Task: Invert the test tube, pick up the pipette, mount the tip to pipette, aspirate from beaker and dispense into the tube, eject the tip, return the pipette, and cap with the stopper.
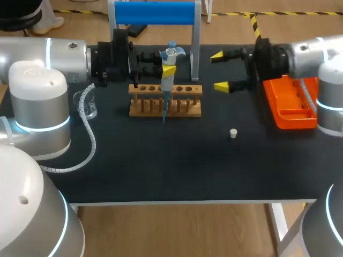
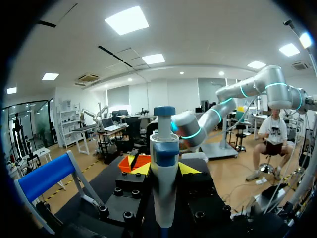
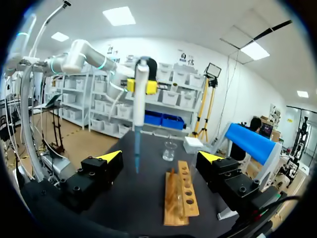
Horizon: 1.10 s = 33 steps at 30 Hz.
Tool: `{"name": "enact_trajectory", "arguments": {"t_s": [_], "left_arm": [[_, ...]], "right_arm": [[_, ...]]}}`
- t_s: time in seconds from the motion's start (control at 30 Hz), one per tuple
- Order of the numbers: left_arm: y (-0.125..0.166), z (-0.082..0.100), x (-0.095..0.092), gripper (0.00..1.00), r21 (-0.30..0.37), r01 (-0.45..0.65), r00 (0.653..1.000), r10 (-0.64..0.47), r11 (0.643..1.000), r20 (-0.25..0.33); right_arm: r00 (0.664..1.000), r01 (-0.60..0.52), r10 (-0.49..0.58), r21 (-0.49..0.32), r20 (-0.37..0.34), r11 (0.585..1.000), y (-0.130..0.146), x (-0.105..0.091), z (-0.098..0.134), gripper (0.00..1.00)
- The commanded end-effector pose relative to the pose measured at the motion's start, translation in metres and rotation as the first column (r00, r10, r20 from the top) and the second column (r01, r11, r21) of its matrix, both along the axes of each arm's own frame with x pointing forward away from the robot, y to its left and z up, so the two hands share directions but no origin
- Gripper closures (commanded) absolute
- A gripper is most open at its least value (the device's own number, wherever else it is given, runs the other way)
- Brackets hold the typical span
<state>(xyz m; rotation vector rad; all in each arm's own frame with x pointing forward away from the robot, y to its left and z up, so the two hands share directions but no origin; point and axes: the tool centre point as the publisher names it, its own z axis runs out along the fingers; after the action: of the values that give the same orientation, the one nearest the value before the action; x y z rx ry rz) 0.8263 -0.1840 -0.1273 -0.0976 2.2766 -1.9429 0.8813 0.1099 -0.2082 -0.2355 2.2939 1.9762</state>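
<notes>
My left gripper (image 1: 169,69) is shut on the white and blue pipette (image 1: 168,80), held upright above the wooden tube rack (image 1: 185,89). The blue tip (image 1: 164,110) on the pipette points down at the rack's front. In the left wrist view the pipette (image 2: 164,178) stands between the yellow fingertips (image 2: 140,169). My right gripper (image 1: 221,70) hangs open right of the rack, nothing between its fingers. From the right wrist view, the pipette (image 3: 140,99) is ahead of my open right gripper (image 3: 161,157), with the rack (image 3: 182,196) below and the glass beaker (image 3: 170,150) beyond. A white stopper (image 1: 233,133) lies on the table.
The orange tip box (image 1: 289,101) sits at the right under my right arm. The beaker (image 1: 88,105) stands at the left, beside my left arm. A stand with a blue bar (image 1: 155,13) rises behind the rack.
</notes>
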Motion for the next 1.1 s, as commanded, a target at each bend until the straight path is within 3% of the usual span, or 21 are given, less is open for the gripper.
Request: {"name": "enact_trajectory", "arguments": {"t_s": [0.03,0.43,0.6,1.1], "left_arm": [[-0.001,0.000,0.000,1.00,0.000,-0.003,1.000,0.003,1.000,0.000],[-0.001,0.000,0.000,1.00,0.000,-0.003,1.000,0.003,1.000,0.000],[-0.001,0.000,0.000,1.00,0.000,-0.003,1.000,0.003,1.000,0.000],[-0.001,0.000,0.000,1.00,0.000,-0.003,1.000,0.003,1.000,0.000]], "right_arm": [[1.000,-0.007,0.007,0.041,-0.004,0.999,-0.012,-0.022,0.013,0.00],[0.990,-0.072,0.087,0.131,-0.111,0.989,0.029,-0.056,0.041,0.00],[0.979,-0.093,0.117,0.150,-0.165,0.984,0.047,-0.056,0.040,0.00],[0.980,-0.050,0.077,0.148,-0.183,0.988,0.083,-0.060,0.035,0.00]]}}
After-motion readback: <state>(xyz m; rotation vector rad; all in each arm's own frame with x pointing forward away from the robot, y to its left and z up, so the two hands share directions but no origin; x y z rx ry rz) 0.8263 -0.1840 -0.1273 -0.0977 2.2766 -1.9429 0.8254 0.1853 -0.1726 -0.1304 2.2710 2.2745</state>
